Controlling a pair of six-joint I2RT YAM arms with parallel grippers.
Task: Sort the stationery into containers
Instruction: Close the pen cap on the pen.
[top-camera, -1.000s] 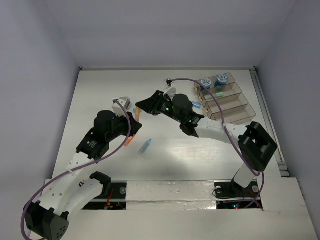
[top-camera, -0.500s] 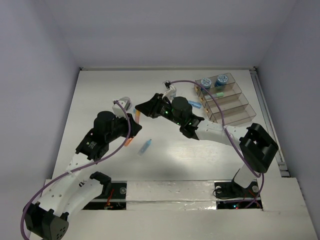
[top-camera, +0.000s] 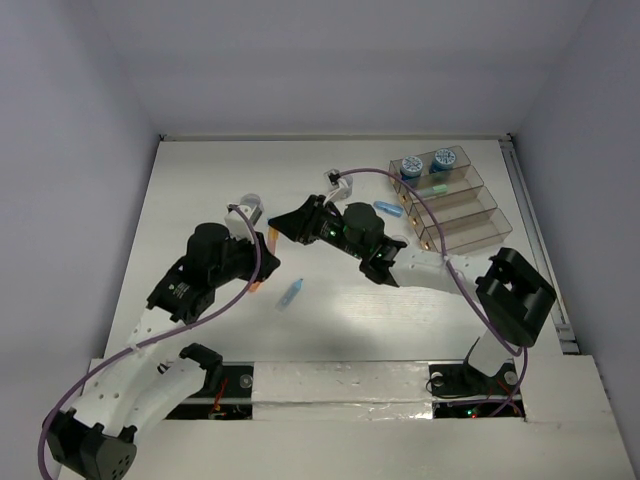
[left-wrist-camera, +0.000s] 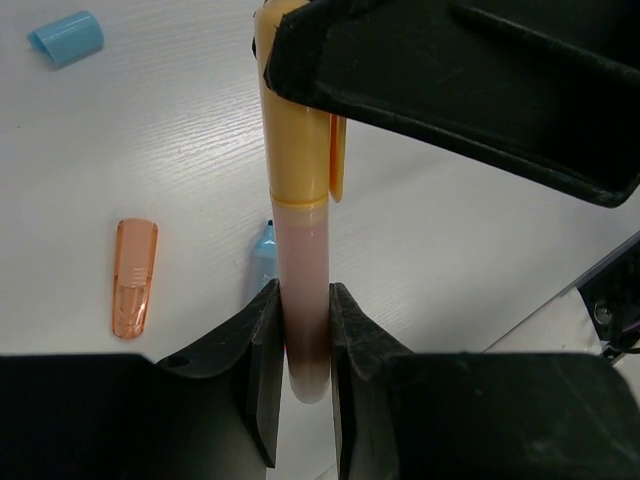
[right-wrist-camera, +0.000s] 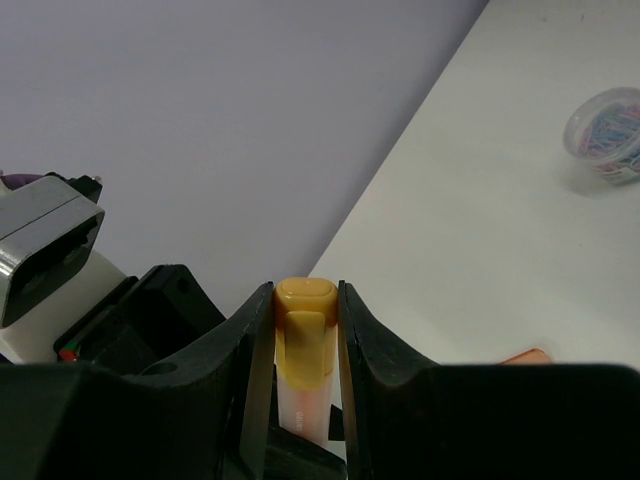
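- Both arms reach inward over mid-table, the left gripper (left-wrist-camera: 303, 300) clamped on the orange highlighter (left-wrist-camera: 300, 240) barrel and the right gripper (right-wrist-camera: 305, 295) clamped on its yellow cap (right-wrist-camera: 305, 340).
- Four containers (top-camera: 480, 203) stand right. Two blue rolls (top-camera: 411, 166) sit in the farthest, and two light-blue sticks (top-camera: 290, 293) lie on the table (top-camera: 200, 170).

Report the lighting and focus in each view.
Top external: soft, even light, with a mild sheen on the table. Left wrist: the orange highlighter is sharp, but the left gripper fingers are near-black. Right wrist: the clear jar is soft and out of focus.
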